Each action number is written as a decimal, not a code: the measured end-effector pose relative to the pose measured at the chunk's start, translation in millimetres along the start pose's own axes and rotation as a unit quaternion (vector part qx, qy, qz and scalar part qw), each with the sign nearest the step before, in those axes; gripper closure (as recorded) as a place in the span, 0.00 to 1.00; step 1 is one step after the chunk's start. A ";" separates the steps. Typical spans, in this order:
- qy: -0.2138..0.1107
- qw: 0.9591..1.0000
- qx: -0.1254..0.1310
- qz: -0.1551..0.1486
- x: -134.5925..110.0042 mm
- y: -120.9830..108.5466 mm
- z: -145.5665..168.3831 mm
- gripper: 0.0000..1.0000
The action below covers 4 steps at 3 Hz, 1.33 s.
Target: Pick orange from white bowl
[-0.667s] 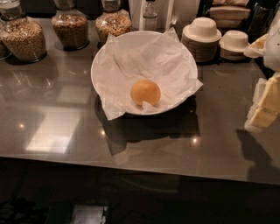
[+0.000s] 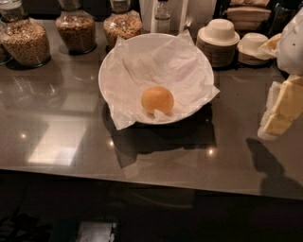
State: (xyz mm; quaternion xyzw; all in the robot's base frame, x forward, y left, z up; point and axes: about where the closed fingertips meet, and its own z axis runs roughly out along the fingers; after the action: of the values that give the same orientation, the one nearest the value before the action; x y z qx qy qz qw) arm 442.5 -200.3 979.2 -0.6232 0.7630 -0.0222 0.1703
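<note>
The orange [image 2: 157, 99] is round and yellow-orange. It lies in the near part of the large white bowl [image 2: 110, 66], on the crumpled white paper [image 2: 180, 66] that lines it. The bowl stands mid-counter. My gripper [image 2: 280, 109], white with pale yellow parts, hangs at the right edge of the view, right of the bowl and clear of it, above the counter. It holds nothing that I can see.
Glass jars of grains [image 2: 27, 40] [image 2: 75, 29] [image 2: 123, 23] stand along the back left. A bottle [image 2: 162, 14] stands behind the bowl. Stacks of small off-white bowls [image 2: 218, 40] [image 2: 253, 45] stand at the back right. The dark counter's front edge [image 2: 142, 182] runs across the lower view.
</note>
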 end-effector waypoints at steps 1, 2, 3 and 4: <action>-0.045 0.997 -0.024 -0.056 -42.6 -3.0 7.1 0.00; -0.088 0.988 -0.042 -0.120 -94.8 -4.2 11.9 0.00; -0.118 0.980 -0.064 -0.146 -138.8 -19.1 24.5 0.00; -0.132 0.976 -0.077 -0.152 -179.7 -40.8 40.4 0.00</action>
State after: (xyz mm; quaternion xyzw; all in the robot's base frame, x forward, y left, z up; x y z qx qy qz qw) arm 522.2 -30.0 992.9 -0.7408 0.6292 0.0932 0.2159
